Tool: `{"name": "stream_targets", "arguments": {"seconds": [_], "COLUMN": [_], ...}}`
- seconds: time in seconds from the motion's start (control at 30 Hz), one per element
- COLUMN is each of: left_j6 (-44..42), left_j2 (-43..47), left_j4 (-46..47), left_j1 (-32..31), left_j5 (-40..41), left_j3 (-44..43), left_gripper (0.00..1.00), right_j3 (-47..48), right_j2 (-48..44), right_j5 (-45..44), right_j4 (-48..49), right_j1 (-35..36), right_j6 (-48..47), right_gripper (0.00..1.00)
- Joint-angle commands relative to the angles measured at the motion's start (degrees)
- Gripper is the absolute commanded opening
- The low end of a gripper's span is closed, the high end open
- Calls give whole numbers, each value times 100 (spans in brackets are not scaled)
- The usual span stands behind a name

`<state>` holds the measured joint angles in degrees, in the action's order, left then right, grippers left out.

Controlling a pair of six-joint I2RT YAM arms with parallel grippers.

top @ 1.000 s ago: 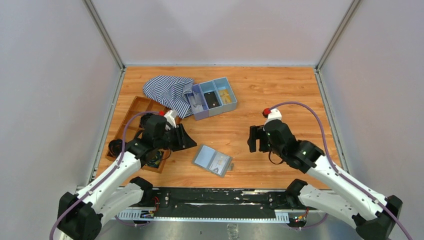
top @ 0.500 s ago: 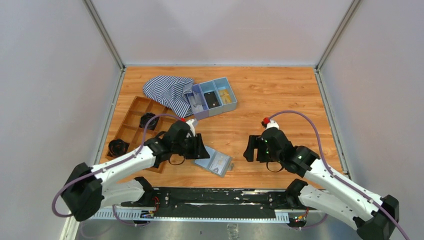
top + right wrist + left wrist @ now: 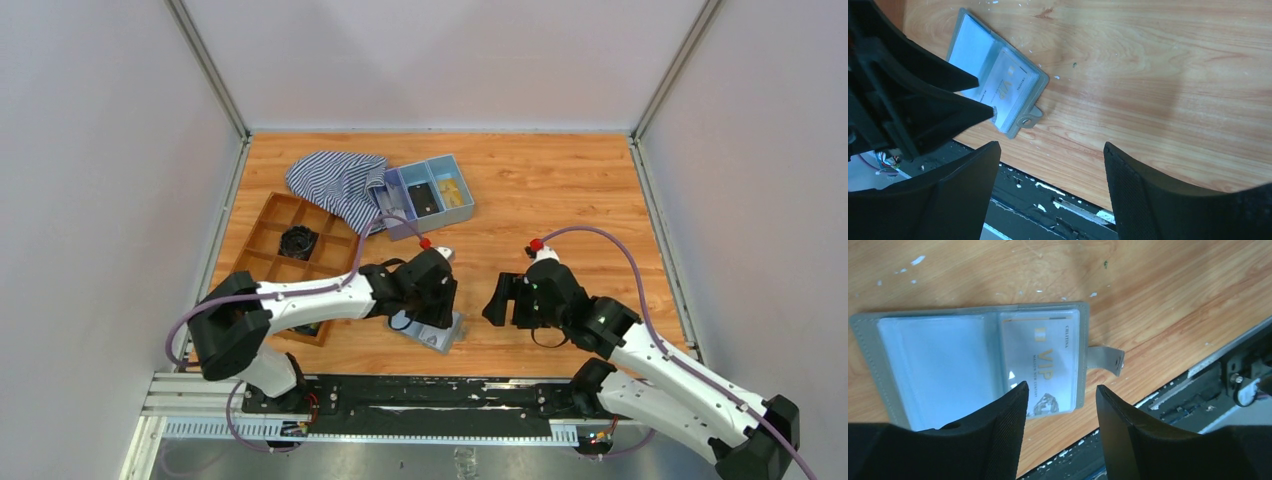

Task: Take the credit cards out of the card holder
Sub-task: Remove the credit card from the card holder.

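The grey card holder (image 3: 990, 347) lies open and flat on the wooden table near the front edge, its snap tab (image 3: 1106, 358) sticking out. A pale card printed "VIP" (image 3: 1040, 362) sits in its right pocket. The left pocket (image 3: 930, 365) looks pale blue-white and I cannot tell what is in it. My left gripper (image 3: 1060, 390) is open and hovers just above the holder, its jaws on either side of the VIP card's lower corner. In the top view the left gripper (image 3: 432, 310) covers most of the holder (image 3: 443, 336). My right gripper (image 3: 495, 300) is open and empty to the holder's right; its wrist view shows the holder (image 3: 998, 75).
A blue three-compartment tray (image 3: 430, 197) and a striped cloth (image 3: 338, 185) lie at the back. A brown wooden organiser (image 3: 275, 245) with black items stands at the left. The black base rail (image 3: 430, 395) runs along the table's front edge, close to the holder.
My left arm has swung right from the organiser and now sits over the card holder. My right gripper has moved slightly left and nearer. The holder has not moved.
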<state>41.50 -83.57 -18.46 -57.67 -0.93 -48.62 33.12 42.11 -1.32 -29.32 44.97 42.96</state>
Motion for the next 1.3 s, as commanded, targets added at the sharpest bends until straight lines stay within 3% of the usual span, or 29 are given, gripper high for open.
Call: {"name": "stream_targets", "arguments": {"seconds": [0.0, 0.2, 0.33, 0.6, 0.77, 0.9, 1.07, 1.27], "left_j6": [-321, -364, -271, -285, -317, -283, -207, -152], "left_j2": [-670, -1409, -1662, -1555, -1086, -415, 256, 271], "left_j4": [-590, -648, -554, -630, -1241, -1642, -1377, -797], "left_j1": [-403, -600, -614, -623, -631, -533, 148, 714], "left_j5": [881, 985, 857, 968, 1474, 2086, 1610, 1019], "left_j3": [-578, -936, -956, -1034, -1243, -1113, -414, 387], "left_gripper": [56, 54, 47, 29, 31, 35, 35, 35], "right_j3": [-84, -9, 44, -64, 77, -114, -257, -358], "right_j2": [-77, -36, -76, -265, -337, -362, 135, 1419], "right_j5": [-270, -339, -437, -586, -237, 785, 991, 1062], "right_j4": [-146, -265, -354, -450, -413, 506, 1782, 2833], "right_j1": [-38, -32, -35, -40, -33, 60, 678, 947], "right_j6": [99, 73, 25, 61, -46, 131, 556, 1191], "right_gripper": [79, 79, 79, 79, 76, 74, 74, 74]}}
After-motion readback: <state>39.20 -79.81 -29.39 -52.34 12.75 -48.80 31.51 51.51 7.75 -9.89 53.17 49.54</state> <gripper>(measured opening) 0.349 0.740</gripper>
